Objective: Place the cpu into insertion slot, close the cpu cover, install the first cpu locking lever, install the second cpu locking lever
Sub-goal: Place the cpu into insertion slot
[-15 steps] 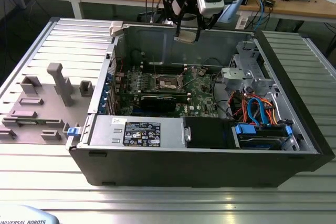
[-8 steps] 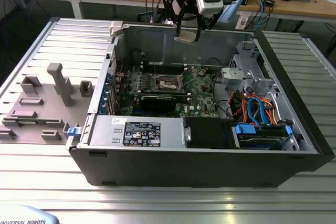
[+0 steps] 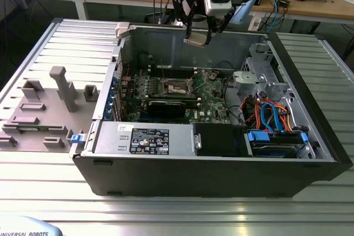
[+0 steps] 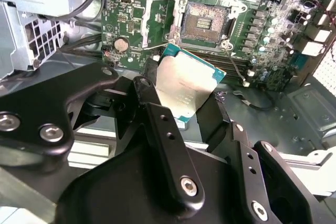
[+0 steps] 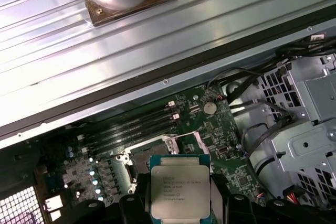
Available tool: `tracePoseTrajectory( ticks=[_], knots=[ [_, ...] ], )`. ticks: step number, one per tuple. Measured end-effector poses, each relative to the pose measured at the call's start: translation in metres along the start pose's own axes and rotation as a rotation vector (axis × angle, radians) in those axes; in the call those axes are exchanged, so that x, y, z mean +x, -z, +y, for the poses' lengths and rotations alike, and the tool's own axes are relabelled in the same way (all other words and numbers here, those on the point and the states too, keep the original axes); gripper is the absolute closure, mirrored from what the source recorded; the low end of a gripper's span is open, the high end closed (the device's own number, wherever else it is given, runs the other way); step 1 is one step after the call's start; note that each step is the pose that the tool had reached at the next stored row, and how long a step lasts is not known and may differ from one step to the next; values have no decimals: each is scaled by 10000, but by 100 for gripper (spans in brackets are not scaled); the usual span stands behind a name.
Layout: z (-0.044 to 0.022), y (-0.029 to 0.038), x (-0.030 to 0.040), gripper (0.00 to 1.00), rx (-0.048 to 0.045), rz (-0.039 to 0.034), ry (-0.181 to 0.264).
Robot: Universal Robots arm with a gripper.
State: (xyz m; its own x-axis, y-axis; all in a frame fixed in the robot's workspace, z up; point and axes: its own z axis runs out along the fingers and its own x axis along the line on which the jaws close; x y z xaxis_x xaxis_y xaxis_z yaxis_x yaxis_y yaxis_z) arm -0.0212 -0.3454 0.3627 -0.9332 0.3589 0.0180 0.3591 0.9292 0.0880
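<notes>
— Exterior view first: where is the gripper (image 3: 197, 36) now?
— It hangs high over the open computer case (image 3: 221, 178), close to the far wall and well apart from the green board (image 3: 211, 103) on the bottom. Between its fingertips it carries the cpu (image 3: 197, 40).
— Is the hold good, as far as you can see?
— In both wrist views the two black fingers (image 4: 157, 124) are closed against opposite edges of the cpu (image 4: 186, 85) (image 5: 180, 192). Its silver top faces the camera in the first wrist view, and in the second wrist view it looks tilted.
— And the insertion slot (image 4: 203, 22)?
— It lies uncovered on the board, below the cpu and apart from it. The cpu cover (image 4: 148, 22) stands folded open just beside the slot, on the side of the round battery (image 4: 121, 44). In the exterior view the slot (image 3: 176, 85) is just beyond the long black graphics card (image 3: 166, 108)
</notes>
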Motion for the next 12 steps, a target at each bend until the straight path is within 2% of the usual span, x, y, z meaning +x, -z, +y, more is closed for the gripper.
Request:
tracePoseTrajectory(
  ticks=[4, 12],
  knots=[
    [-1, -13, -1, 46, 25, -50, -186],
    [-1, -16, -1, 46, 25, -54, -218]
  ],
)
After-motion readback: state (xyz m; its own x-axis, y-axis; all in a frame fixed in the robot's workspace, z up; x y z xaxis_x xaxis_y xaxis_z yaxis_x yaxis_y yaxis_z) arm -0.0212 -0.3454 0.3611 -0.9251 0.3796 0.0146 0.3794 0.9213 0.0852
